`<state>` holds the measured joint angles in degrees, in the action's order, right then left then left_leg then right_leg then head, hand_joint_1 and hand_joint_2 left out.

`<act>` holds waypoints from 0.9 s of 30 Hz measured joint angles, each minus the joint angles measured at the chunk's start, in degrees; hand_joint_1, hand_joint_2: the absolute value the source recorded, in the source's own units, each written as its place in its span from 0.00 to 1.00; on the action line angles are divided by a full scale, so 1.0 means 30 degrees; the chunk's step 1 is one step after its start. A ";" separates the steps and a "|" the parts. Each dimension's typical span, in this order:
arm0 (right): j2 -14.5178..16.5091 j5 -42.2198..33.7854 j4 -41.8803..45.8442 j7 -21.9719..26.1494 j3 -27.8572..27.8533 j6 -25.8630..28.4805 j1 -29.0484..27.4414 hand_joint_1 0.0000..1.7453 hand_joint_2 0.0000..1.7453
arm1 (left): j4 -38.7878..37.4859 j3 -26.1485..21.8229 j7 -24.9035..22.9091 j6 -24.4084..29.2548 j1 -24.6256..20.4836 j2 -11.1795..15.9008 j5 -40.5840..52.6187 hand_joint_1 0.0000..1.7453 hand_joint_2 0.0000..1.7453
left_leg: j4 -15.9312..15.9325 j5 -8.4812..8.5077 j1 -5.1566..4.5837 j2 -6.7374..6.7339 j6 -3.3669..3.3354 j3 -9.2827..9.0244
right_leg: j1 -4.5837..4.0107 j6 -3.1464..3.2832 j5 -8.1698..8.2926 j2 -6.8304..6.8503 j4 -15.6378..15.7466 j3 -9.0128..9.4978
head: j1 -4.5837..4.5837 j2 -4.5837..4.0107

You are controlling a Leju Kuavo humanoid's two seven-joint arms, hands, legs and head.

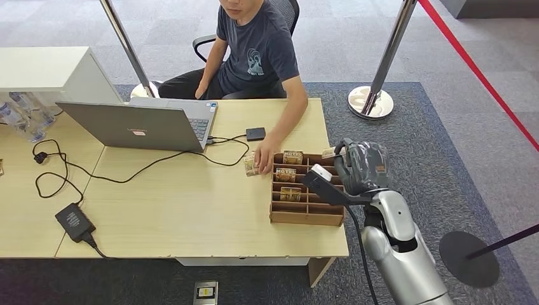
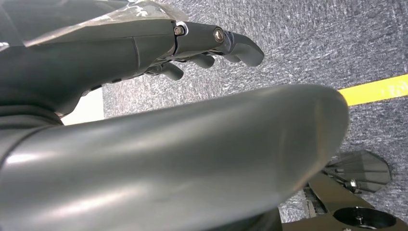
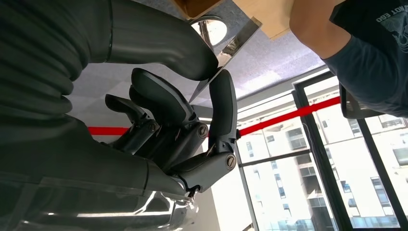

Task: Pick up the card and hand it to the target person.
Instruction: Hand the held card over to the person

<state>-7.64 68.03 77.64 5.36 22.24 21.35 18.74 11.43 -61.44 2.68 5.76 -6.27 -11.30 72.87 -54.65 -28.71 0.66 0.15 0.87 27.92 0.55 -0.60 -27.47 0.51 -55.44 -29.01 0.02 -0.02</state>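
An open grey laptop (image 1: 143, 122) stands on the wooden surface (image 1: 184, 203), its black cable (image 1: 127, 175) trailing to a power brick (image 1: 74, 222) at the near edge. A small black box (image 1: 255, 133) lies beside the laptop. Two chrome stanchions (image 1: 376, 89) stand on grey carpet (image 1: 445, 159) beyond.

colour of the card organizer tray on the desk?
Brown wood card organizer tray, clearest in head view.

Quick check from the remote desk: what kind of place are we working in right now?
Probably an office or reception area: a wooden desk with a laptop, grey carpet, stanchions carrying a red belt, and a wooden card rack at the desk edge.
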 joint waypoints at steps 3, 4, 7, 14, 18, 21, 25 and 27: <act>-0.0044 0.0027 0.0166 0.0027 -0.0020 -0.0005 -0.0013 1.00 1.00 | 0.0000 0.0000 -0.0026 0.0024 0.0002 0.0000 -0.0033 0.00 0.00 | 0.0000 0.0001 0.0000 0.0000 0.0000 0.0000 | 0.0000 0.0000 0.0001 0.0000 -0.0001 0.0003 | 0.0000 0.0000; -0.0045 0.0022 0.0195 0.0046 -0.0025 -0.0007 -0.0005 1.00 1.00 | 0.0000 0.0000 -0.0024 0.0044 0.0004 0.0000 -0.0049 0.00 0.00 | 0.0000 0.0001 0.0001 0.0001 0.0000 0.0001 | 0.0000 0.0000 0.0001 0.0000 -0.0002 0.0004 | 0.0000 0.0000; -0.0033 -0.0018 0.0237 0.0100 -0.0046 -0.0013 0.0080 1.00 1.00 | -0.0002 0.0000 -0.0002 0.0093 0.0010 0.0000 -0.0066 0.00 0.00 | 0.0000 0.0003 0.0001 0.0001 0.0000 0.0003 | 0.0000 -0.0004 0.0006 0.0000 -0.0003 0.0005 | 0.0000 0.0000; 0.0222 -0.0011 0.0235 0.0158 -0.0126 -0.0108 0.0491 1.00 1.00 | 0.0000 0.0000 -0.0007 0.0126 -0.0004 0.0000 -0.0036 0.00 0.00 | 0.0000 0.0006 0.0000 0.0001 0.0000 0.0006 | 0.0000 -0.0006 0.0010 0.0000 -0.0004 0.0005 | 0.0000 0.0000; 0.0561 0.0004 0.0142 0.0266 -0.0102 -0.0226 0.1088 1.00 1.00 | -0.0002 0.0000 -0.0055 0.0138 -0.0013 0.0000 -0.0005 0.00 0.00 | 0.0001 0.0018 0.0001 0.0001 -0.0001 0.0009 | 0.0000 -0.0003 0.0014 0.0000 -0.0004 0.0003 | 0.0000 0.0000; 0.0878 0.0002 -0.0082 0.0286 -0.0056 -0.0301 0.1622 1.00 1.00 | -0.0004 0.0000 -0.0055 0.0164 -0.0018 0.0000 -0.0020 0.00 0.00 | 0.0001 0.0023 0.0002 0.0002 -0.0001 0.0010 | -0.0001 0.0000 0.0018 0.0000 -0.0007 0.0003 | 0.0000 0.0000; 0.1255 -0.0053 -0.0545 0.0377 0.0007 -0.0353 0.2302 1.00 1.00 | -0.0002 0.0000 -0.0055 0.0182 -0.0022 0.0000 -0.0067 0.00 0.00 | 0.0001 0.0030 0.0002 0.0002 -0.0007 0.0013 | -0.0001 0.0000 0.0024 0.0000 -0.0007 0.0001 | 0.0000 -0.0002; 0.1433 -0.0080 -0.0832 0.0428 0.0035 -0.0357 0.2622 1.00 1.00 | 0.0000 0.0000 -0.0053 0.0188 -0.0022 0.0000 -0.0089 0.00 0.00 | 0.0001 0.0033 0.0001 0.0002 -0.0011 0.0015 | -0.0001 -0.0001 0.0026 0.0000 -0.0006 0.0000 | 0.0000 0.0000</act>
<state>-3.34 67.79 75.14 6.64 22.34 20.28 26.60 11.43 -61.44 2.52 6.33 -6.33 -11.30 72.60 -54.65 -28.61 0.67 0.15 0.84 27.97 0.54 -0.61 -27.39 0.51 -55.45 -29.01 0.02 -0.02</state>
